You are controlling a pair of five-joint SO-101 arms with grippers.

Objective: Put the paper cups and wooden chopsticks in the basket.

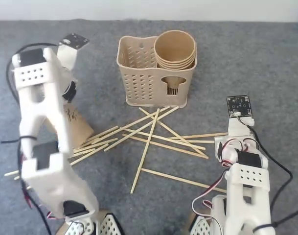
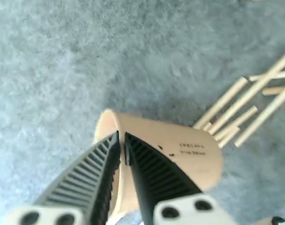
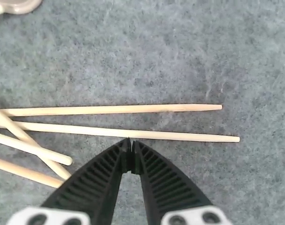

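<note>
A brown paper cup (image 2: pixel 179 150) lies on its side on the grey carpet, and my left gripper (image 2: pixel 121 137) is shut on its rim wall. In the high view that cup (image 1: pixel 78 125) shows beside the left arm, at the left end of the scattered wooden chopsticks (image 1: pixel 149 137). The beige basket (image 1: pixel 139 83) stands at the back with a stack of paper cups (image 1: pixel 174 46) inside it. My right gripper (image 3: pixel 131 143) is shut and empty, its tips just short of two parallel chopsticks (image 3: pixel 133 133) on the carpet.
More chopstick ends (image 2: pixel 254 108) lie close to the held cup. The right arm (image 1: pixel 241 166) stands at the front right, near the right ends of the chopsticks. Open carpet lies to the right of the basket.
</note>
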